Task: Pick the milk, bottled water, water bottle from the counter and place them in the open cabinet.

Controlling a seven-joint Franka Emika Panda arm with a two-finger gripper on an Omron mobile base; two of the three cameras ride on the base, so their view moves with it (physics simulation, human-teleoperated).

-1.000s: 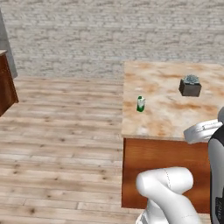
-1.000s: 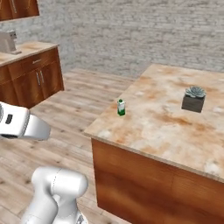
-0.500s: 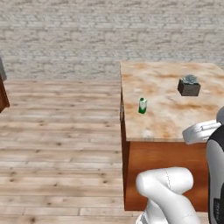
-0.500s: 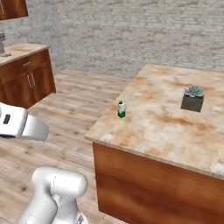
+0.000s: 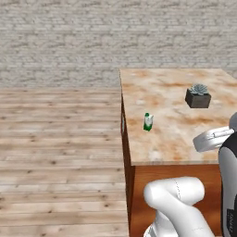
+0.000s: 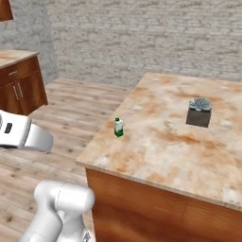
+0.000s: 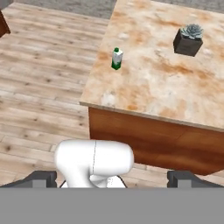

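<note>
One small green-and-white milk carton [image 5: 148, 121] stands upright near the left edge of the counter [image 5: 185, 143], a wide island of beige marble streaked with rust-orange veins on a wooden base. Well apart from it, toward the far right of the same top, sits a dark square pot [image 6: 199, 116] holding a pale green succulent [image 6: 200, 103]. Pale wood planks cover the floor [image 5: 55, 152], and a grey brick wall [image 5: 115, 37] closes the room behind. Low reddish-brown cupboards [image 6: 21, 87] stand off to the left. Seen from the hand, the gripper [image 7: 111, 178] hangs high above the floor short of the island, its two dark fingertips [image 7: 41, 178] spread wide apart, grasping nothing.
</note>
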